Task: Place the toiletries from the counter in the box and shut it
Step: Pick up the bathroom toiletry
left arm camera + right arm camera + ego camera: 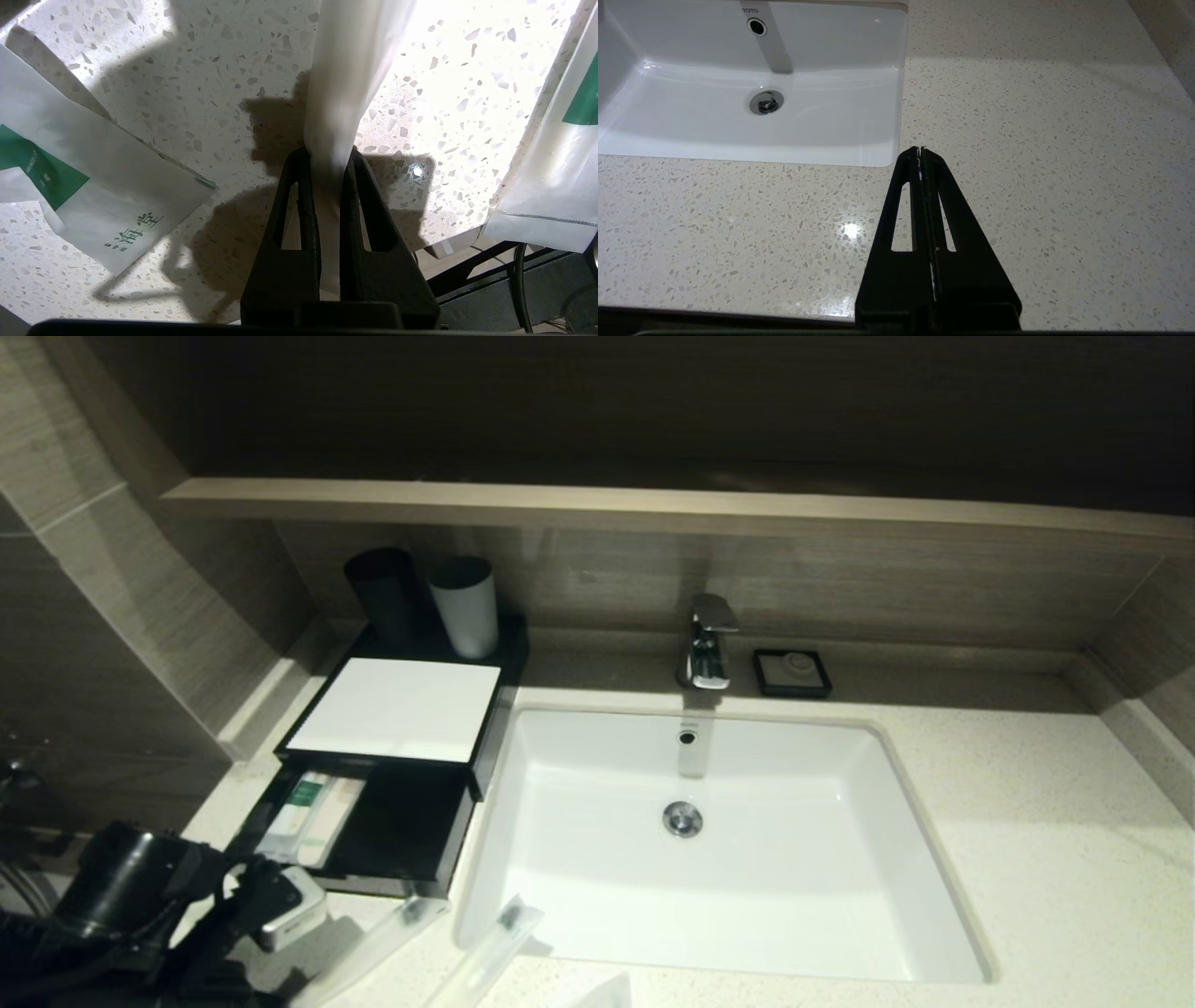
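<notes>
1. The sleeve (348,79), a slim translucent packet, is pinched at one end between the pressed-together fingers of the left gripper (329,156), just above the counter (224,60) at the near left.
2. It looks light, thin and floppy; I judge a grip nearer its middle would stop it drooping.
3. Two white sachets with green marks, one (88,186) and another (556,154), lie flat on either side, slick and crushable.
4. The box (397,709) sits at far left, its drawer (392,831) pulled out and already holding toiletries.
5. The right gripper (920,150) hovers with fingers shut on nothing, right of the basin (752,70).
</notes>
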Tool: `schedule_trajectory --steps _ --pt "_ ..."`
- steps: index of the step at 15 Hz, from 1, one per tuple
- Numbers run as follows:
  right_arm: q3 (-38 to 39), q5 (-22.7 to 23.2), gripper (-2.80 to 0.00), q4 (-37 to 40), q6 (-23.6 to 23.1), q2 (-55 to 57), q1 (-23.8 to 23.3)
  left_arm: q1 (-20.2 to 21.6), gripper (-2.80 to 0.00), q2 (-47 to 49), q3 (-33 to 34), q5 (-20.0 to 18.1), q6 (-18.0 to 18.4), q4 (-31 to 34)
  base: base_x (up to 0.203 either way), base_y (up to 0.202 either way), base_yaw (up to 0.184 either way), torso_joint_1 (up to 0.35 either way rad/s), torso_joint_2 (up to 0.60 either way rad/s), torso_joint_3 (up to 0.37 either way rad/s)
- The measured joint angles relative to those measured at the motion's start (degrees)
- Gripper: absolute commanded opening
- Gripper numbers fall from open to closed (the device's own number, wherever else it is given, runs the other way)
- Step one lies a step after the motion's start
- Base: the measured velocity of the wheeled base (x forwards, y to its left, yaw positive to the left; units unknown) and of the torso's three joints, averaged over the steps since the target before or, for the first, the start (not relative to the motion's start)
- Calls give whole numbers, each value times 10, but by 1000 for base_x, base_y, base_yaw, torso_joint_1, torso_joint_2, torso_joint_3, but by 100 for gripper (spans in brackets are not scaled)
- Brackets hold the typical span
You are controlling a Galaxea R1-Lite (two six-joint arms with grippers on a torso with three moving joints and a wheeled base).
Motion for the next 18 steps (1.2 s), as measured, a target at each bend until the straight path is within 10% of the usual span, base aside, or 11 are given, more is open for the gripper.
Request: schedule_trajectory --steps 18 --pt "0 0 -280 0 0 0 0 0 -280 -99 4 -3 7 64 0 0 0 0 0 0"
